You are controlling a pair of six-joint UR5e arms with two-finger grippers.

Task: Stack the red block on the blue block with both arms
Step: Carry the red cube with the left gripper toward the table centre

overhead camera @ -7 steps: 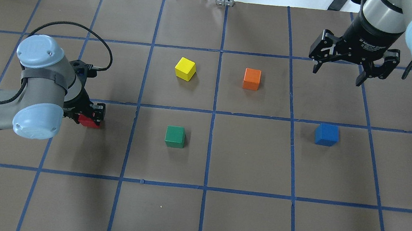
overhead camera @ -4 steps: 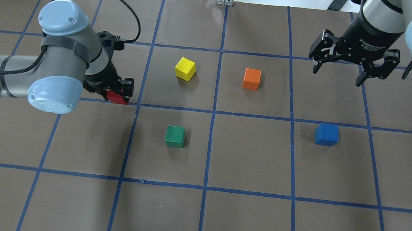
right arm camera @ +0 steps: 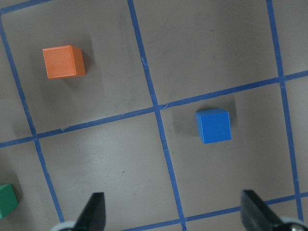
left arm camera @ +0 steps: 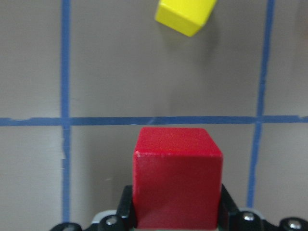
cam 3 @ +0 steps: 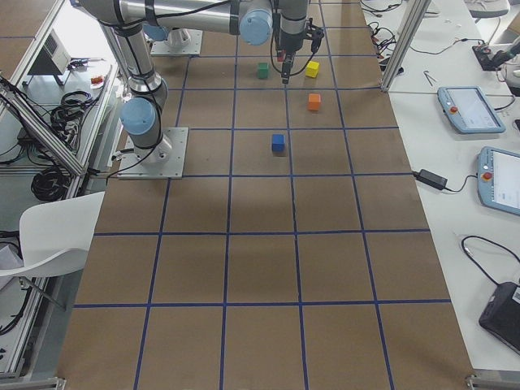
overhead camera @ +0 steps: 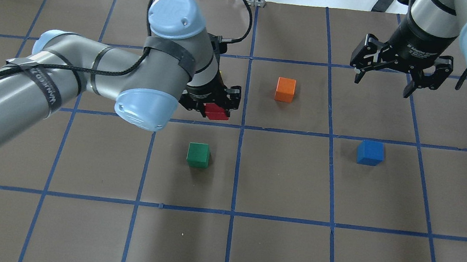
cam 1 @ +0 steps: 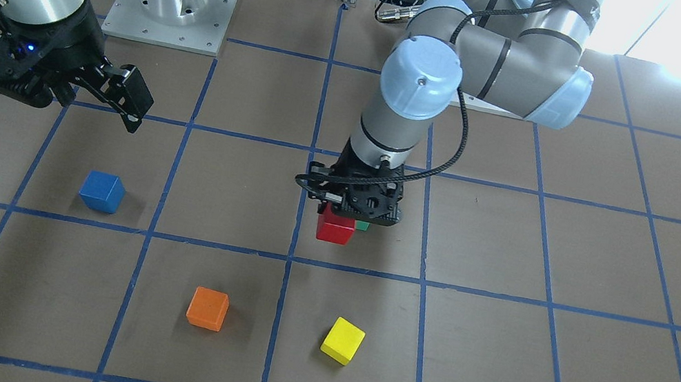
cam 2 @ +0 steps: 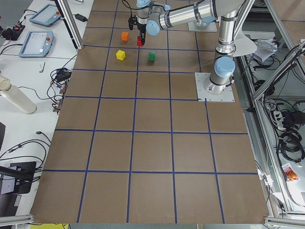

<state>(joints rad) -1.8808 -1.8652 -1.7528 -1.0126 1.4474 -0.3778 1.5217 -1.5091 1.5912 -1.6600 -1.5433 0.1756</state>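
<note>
My left gripper [overhead camera: 216,111] is shut on the red block [overhead camera: 216,114] and holds it above the table near the middle; it also shows in the front view [cam 1: 335,226] and fills the left wrist view [left arm camera: 177,190]. The blue block [overhead camera: 370,152] sits on the table to the right, alone, also in the front view [cam 1: 101,191] and the right wrist view [right arm camera: 213,125]. My right gripper [overhead camera: 385,83] hangs open and empty above the table, beyond the blue block.
An orange cube [overhead camera: 285,89] lies right of the left gripper. A green cube [overhead camera: 198,155] lies nearer the robot. A yellow cube [cam 1: 343,340] is hidden by the left arm in the overhead view. Cables lie past the table's far edge.
My left arm has lifted the red block and carried it right and away from the robot, toward the middle. The right arm has not moved.
</note>
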